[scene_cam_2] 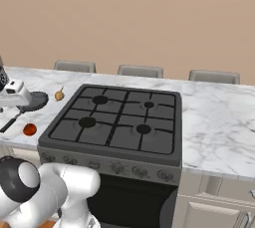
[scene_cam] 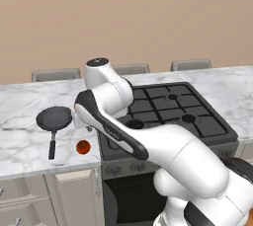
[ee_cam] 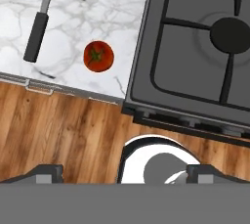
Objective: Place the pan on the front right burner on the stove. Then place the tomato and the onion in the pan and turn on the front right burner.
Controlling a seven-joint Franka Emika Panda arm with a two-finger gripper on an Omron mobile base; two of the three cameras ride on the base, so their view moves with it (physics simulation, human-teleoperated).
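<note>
pan (scene_cam: 54, 118): dark, empty, on the desk left of the stove (scene_cam: 170, 114), handle toward the front
tomato (scene_cam: 83, 147): red, near the desk's front edge
onion (scene_cam_2: 59, 94): tan, by the stove's back-left corner
front right burner (scene_cam_2: 143, 129): bare

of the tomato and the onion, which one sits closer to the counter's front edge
The tomato, the glossy red-orange ball lying beside the pan's handle. The onion is the tan bulb farther back.

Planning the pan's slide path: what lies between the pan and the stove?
The onion lies between pan and stove in the right base view; the tomato sits nearer the front.
</note>
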